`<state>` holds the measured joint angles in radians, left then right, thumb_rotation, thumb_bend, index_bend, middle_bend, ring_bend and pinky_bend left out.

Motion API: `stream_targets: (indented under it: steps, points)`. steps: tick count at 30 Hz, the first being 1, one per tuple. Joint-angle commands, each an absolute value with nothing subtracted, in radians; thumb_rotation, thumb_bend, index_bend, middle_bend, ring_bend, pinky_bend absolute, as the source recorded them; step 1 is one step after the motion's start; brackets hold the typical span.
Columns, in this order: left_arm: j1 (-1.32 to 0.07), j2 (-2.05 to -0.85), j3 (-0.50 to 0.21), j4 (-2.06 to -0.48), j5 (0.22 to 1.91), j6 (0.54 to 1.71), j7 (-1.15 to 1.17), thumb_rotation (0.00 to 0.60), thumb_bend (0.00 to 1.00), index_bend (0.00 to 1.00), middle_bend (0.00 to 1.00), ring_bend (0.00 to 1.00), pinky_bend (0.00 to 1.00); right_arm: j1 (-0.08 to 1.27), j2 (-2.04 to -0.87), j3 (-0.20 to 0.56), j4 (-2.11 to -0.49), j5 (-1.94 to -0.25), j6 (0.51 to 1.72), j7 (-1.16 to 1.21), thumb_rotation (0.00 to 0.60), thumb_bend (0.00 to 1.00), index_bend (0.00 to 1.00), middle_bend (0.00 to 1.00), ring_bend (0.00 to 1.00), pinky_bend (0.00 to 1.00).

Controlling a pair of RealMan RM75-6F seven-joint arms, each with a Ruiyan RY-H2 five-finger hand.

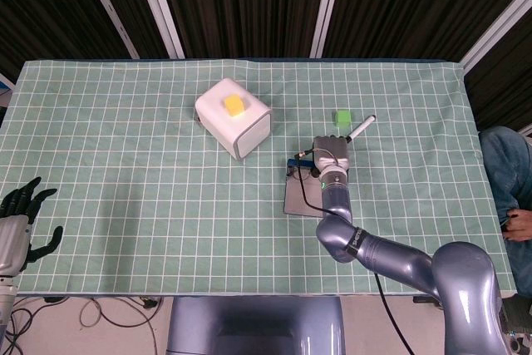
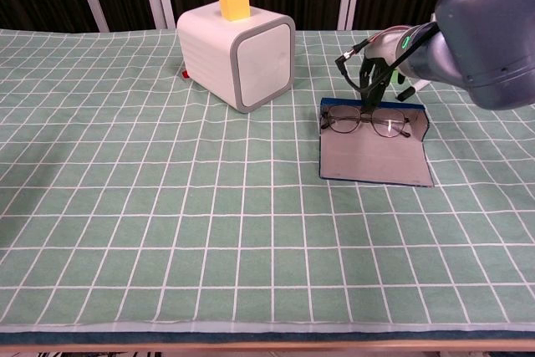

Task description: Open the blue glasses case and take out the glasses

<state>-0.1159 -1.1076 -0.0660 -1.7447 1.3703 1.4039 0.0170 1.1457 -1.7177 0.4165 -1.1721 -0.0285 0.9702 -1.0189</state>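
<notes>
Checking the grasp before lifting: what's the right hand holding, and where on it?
The right hand's fingers pinch the open blue glasses case at its back edge. The left hand holds nothing.

White box (image 2: 237, 54), yellow cube (image 2: 234, 3) on top; green cube (image 1: 341, 116); possibly pen (image 1: 362, 128).

No legible text, labels, brands, numbers or signs found in either view. White box (image 2: 236, 53), yellow cube (image 2: 234, 3) atop it, open blue glasses case (image 2: 374, 155) and checked tablecloth (image 2: 167, 206) inspected: all unmarked. Arm housing near the case: nothing readable.
</notes>
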Motion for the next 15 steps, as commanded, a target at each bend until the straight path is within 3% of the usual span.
stream_targets:
  steps: [1,15]
  points:
    - [-0.116,-1.107,-0.066,-1.745,1.369,1.403,0.017,0.6,0.38,0.16,0.0,0.0,0.0,1.143,-1.715,0.417,-1.182,-0.042,0.969,-1.006,0.6,0.43,0.57,0.51,0.24,0.21]
    - [-0.116,-1.105,-0.068,-1.752,1.356,1.398,0.021,0.6,0.38,0.16,0.0,0.0,0.0,1.132,-1.705,0.409,-1.24,-0.168,0.989,-0.918,0.6,0.44,0.57,0.51,0.24,0.21]
